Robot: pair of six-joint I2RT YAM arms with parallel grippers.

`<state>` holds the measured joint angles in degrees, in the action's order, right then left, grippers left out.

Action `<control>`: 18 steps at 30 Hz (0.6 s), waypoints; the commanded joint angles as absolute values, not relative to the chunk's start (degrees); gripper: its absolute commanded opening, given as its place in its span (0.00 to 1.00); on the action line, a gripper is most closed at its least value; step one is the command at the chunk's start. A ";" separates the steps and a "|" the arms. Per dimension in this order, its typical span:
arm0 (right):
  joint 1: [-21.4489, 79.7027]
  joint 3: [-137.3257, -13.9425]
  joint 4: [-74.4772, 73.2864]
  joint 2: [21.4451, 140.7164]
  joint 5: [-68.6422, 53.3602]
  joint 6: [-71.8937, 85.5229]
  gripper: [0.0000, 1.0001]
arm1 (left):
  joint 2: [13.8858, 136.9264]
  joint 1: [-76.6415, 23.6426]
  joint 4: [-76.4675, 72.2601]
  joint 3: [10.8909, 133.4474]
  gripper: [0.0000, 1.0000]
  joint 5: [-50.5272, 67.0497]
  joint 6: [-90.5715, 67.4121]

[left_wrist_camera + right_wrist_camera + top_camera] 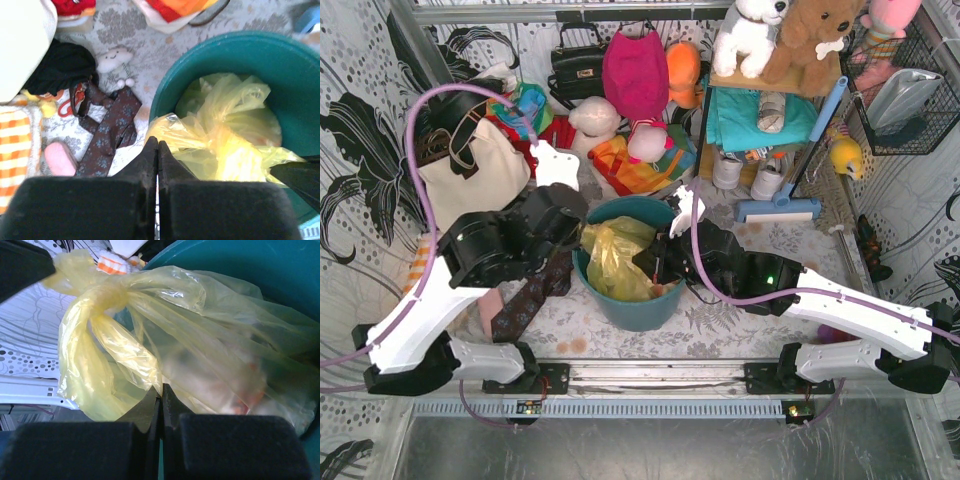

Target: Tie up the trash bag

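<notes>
Trash bag [615,258] pinched, left end effector [158,142] facing right end effector [161,388].

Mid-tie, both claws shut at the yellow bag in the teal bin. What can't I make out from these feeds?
- Whether the twist in the thin translucent yellow plastic trash bag is a finished knot: right wrist view, its end disappears at the left claw in the corner.
- Bag contents: right wrist view, blurred pale and orange patches behind film.
- Floor of the round teal plastic bin: all views, bag covers it.
</notes>
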<state>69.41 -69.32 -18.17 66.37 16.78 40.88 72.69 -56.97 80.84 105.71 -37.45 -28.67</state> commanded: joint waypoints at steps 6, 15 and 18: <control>69.53 -70.94 -20.71 65.25 18.36 40.46 0.00 | 65.79 -57.30 63.28 100.68 0.00 -41.64 -26.19; 69.52 -70.99 -20.69 65.45 18.34 40.44 0.00 | 65.73 -57.30 64.54 99.88 0.25 -36.12 -27.41; 69.51 -71.27 -20.59 65.73 18.14 40.19 0.00 | 67.25 -57.30 70.11 101.76 0.45 -35.11 -29.25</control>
